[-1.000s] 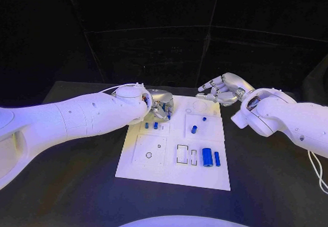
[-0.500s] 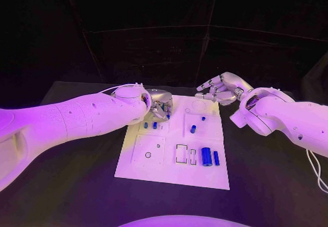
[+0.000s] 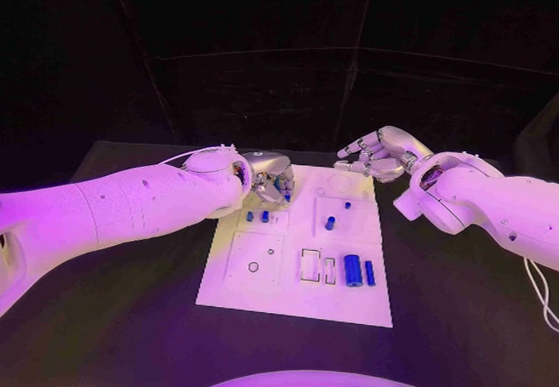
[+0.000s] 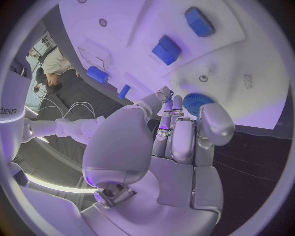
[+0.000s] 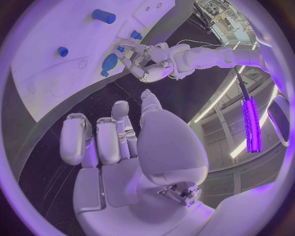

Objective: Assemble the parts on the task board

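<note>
The white task board lies mid-tabletop, carrying six visible blue parts (two are larger cylinders). The left hand, fingers curled together, touches a round blue part at its fingertips. The right hand, fingers loosely bent and holding nothing, hovers over the board's far edge.
</note>
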You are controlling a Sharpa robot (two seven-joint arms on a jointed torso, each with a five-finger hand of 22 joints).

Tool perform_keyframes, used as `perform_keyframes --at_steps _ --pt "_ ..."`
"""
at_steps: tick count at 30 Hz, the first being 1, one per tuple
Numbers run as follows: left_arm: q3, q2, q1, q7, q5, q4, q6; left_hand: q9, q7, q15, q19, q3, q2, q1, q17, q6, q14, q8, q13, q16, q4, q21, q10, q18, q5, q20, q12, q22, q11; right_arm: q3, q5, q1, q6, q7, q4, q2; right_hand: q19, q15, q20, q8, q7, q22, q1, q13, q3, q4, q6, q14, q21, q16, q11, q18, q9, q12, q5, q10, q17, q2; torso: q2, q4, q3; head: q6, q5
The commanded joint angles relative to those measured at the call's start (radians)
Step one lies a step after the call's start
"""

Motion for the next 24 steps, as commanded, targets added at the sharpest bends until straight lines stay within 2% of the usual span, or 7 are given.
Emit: perform_keyframes --at_steps 1,2,4,8,14,24 --pt "0.012 -0.021 0.004 0.018 0.053 0.032 -0.036 -0.002 0.001 -0.003 0.007 0.006 -0.005 -0.007 -0.002 0.006 0.027 -0.004 -0.002 -0.003 0.002 0.006 0.008 -0.012 0.001 -0.001 -0.009 0.002 0.002 0.001 0.001 0.002 0.004 0.008 -0.001 -0.001 -0.007 -0.002 0.000 0.003 -0.001 0.000 0.001 0.001 -0.006 0.001 -0.001 0.030 -0.006 -0.003 0.000 0.010 0.001 0.000 0.007 -0.002 0.001 0.007 0.000 0.0009 0.0000 0.002 0.002" --pt "0.020 -0.032 0.004 0.017 0.059 0.045 -0.033 -0.003 0.001 -0.002 0.007 0.007 -0.007 -0.009 -0.003 0.006 0.027 -0.006 -0.003 -0.003 0.002 0.008 0.008 -0.012 0.001 0.000 -0.012 0.004 0.002 0.001 0.001 0.002 0.005 0.008 -0.002 -0.002 -0.007 -0.002 0.000 0.004 -0.002 -0.001 0.002 0.002 -0.007 0.001 0.000 0.031 -0.007 -0.003 0.000 0.011 0.002 0.002 0.007 -0.001 0.001 0.009 -0.001 0.0026 0.0000 0.004 0.003" --pt "0.027 -0.048 0.005 0.014 0.068 0.059 -0.029 -0.004 0.001 -0.002 0.008 0.007 -0.008 -0.011 -0.005 0.006 0.027 -0.008 -0.005 -0.004 0.002 0.009 0.008 -0.012 0.001 0.000 -0.015 0.005 0.003 0.001 0.001 0.002 0.005 0.007 -0.002 -0.002 -0.007 -0.002 0.000 0.004 -0.002 -0.001 0.002 0.002 -0.007 0.001 0.000 0.031 -0.007 -0.003 0.000 0.011 0.002 0.002 0.007 -0.001 0.001 0.009 0.000 0.0019 0.0000 0.005 0.004" --pt "0.035 -0.077 0.007 0.003 0.078 0.075 -0.010 -0.004 0.001 -0.002 0.008 0.007 -0.008 -0.011 -0.005 0.006 0.027 -0.008 -0.005 -0.004 0.002 0.009 0.008 -0.012 0.001 0.000 -0.015 0.005 0.003 0.001 0.001 0.002 0.006 0.006 -0.003 -0.004 -0.007 -0.002 0.000 0.004 -0.002 -0.001 0.002 0.002 -0.007 0.001 0.000 0.031 -0.007 -0.003 0.000 0.011 0.002 0.002 0.007 -0.001 0.001 0.009 0.001 0.0004 -0.0001 0.006 0.007" --pt "0.037 -0.107 0.009 -0.011 0.082 0.079 0.041 -0.006 0.001 -0.001 0.008 0.008 -0.010 -0.015 -0.008 0.008 0.027 -0.010 -0.007 -0.004 0.004 0.012 0.011 -0.013 0.001 0.000 -0.020 0.008 0.003 0.001 0.001 0.002 0.007 0.004 -0.005 -0.004 -0.007 -0.002 0.000 0.004 -0.002 -0.001 0.002 0.002 -0.007 0.001 0.000 0.031 -0.007 -0.003 0.000 0.011 0.002 0.002 0.007 -0.001 0.001 0.009 0.001 -0.0002 0.0001 0.004 0.008" --pt "0.036 -0.121 0.009 -0.028 0.083 0.054 0.087 -0.007 0.001 -0.001 0.008 0.009 -0.013 -0.017 -0.011 0.009 0.026 -0.012 -0.009 -0.005 0.004 0.013 0.013 -0.013 0.001 0.000 -0.023 0.010 0.003 0.001 0.001 0.002 0.006 0.005 -0.004 -0.004 -0.007 -0.002 0.000 0.004 -0.002 -0.001 0.002 0.001 -0.007 0.001 0.001 0.031 -0.007 -0.003 0.000 0.011 0.002 0.001 0.006 -0.002 0.001 0.009 0.003 -0.0015 -0.0001 0.005 0.014"
